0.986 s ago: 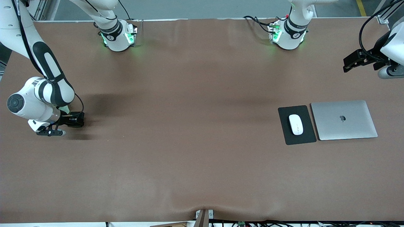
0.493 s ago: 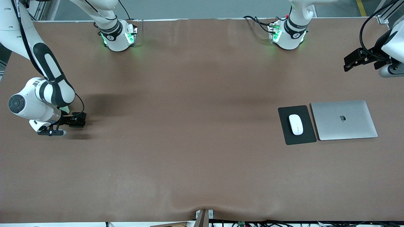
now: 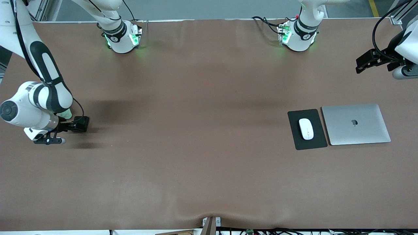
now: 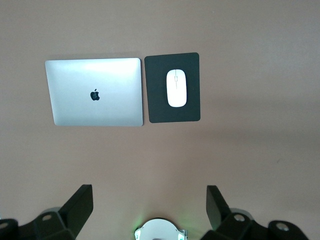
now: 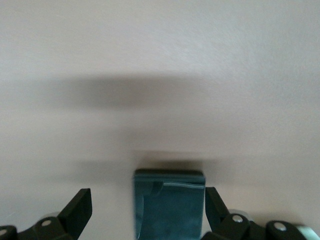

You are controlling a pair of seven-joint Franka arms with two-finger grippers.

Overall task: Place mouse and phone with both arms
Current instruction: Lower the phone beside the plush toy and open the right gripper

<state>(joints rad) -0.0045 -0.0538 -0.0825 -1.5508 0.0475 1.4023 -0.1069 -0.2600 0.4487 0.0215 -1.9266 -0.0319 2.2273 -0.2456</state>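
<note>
Clearly the main risk sits at the right arm's end of the counter (image 3: 196, 147).

Front view: the right arm (image 3: 42, 65) bends down steeply, wrist low over the counter. I can pick out only a corner of the phone here; the wrist hides the rest. The left arm (image 3: 406, 45) waits high over the counter's edge at its own end, jaws pointing toward the middle. The white mouse (image 3: 306, 128) lies on a black mouse pad (image 3: 313, 143), just beside a closed silver laptop (image 3: 356, 124).

Left wrist view: the left jaws stand wide apart and empty, well above the mouse (image 4: 175, 88), mouse pad (image 4: 155, 100) and laptop (image 4: 95, 90). Nothing there looks at risk.

Right wrist view: the right jaws are apart, with the dark phone (image 5: 169, 200) between them and a wide gap on the left, almost none on the right. I cannot tell whether it lies flat on the counter. My judgement: if I lift the arm crookedly, a jaw could catch the phone's edge and drag or tip it. If it is not fully settled, it could slap down. I would pull straight up, slowly.
</note>
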